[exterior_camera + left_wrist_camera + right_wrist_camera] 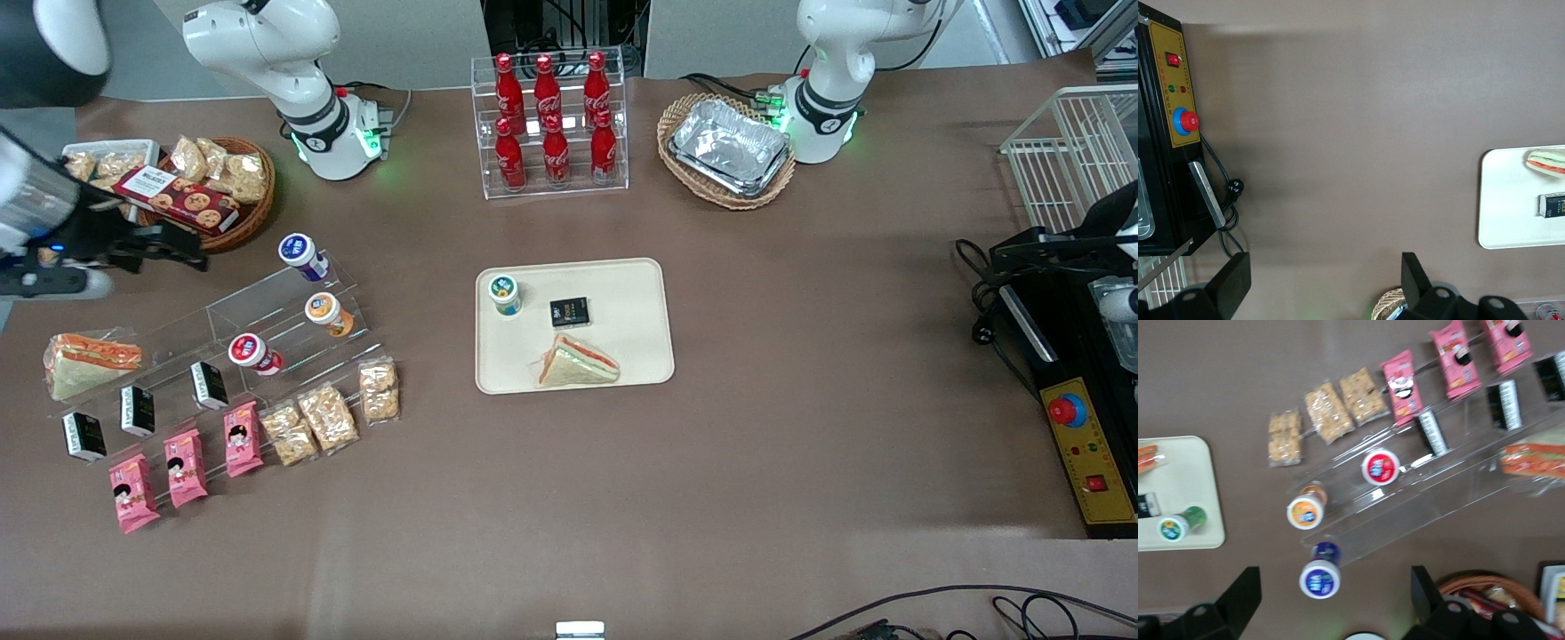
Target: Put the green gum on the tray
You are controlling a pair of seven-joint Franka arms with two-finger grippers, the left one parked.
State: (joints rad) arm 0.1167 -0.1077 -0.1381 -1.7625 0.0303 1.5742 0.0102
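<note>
The gum (504,294) stands upright on the tray (640,284), near a corner, beside a black packet (569,312) and a sandwich (576,364). The gripper (164,249) hangs empty, fingers spread, well apart above the display rack (267,311). The placing looks done.

Even, bright overhead light fills the front view, and shadows under objects are soft and short. Glare glints off the foil containers (731,147) and the clear acrylic rack (267,329). The gripper (169,249), near the working arm's end of the table, looks dark and smeared. The right wrist view is slightly motion-blurred; the left wrist view is sharper.
</note>
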